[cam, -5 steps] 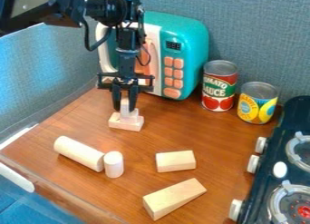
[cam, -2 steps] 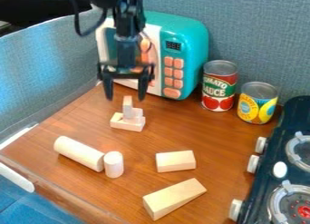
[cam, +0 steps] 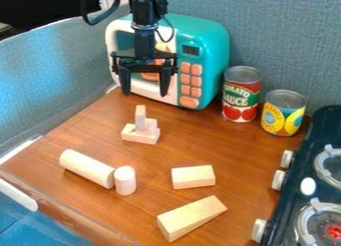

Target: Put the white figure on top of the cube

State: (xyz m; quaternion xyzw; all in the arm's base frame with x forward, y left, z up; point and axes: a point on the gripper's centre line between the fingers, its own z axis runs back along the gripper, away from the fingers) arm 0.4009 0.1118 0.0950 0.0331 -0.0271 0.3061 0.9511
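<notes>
Wooden tabletop (cam: 193, 148): toy microwave (cam: 212, 38) behind tool (cam: 144, 94), spread wide; tomato can (cam: 242, 93) alongside microwave.

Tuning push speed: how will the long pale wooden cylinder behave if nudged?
The long pale wooden cylinder likely rolls: it lies on its round side. Nudged, it may topple the short white upright cylinder right by its end. Solid-looking wood, so probably stiff.

White figure (cam: 140, 118), narrow part upright, on low pale block (cam: 138, 136), flat on brown counter (cam: 200, 145)
</notes>
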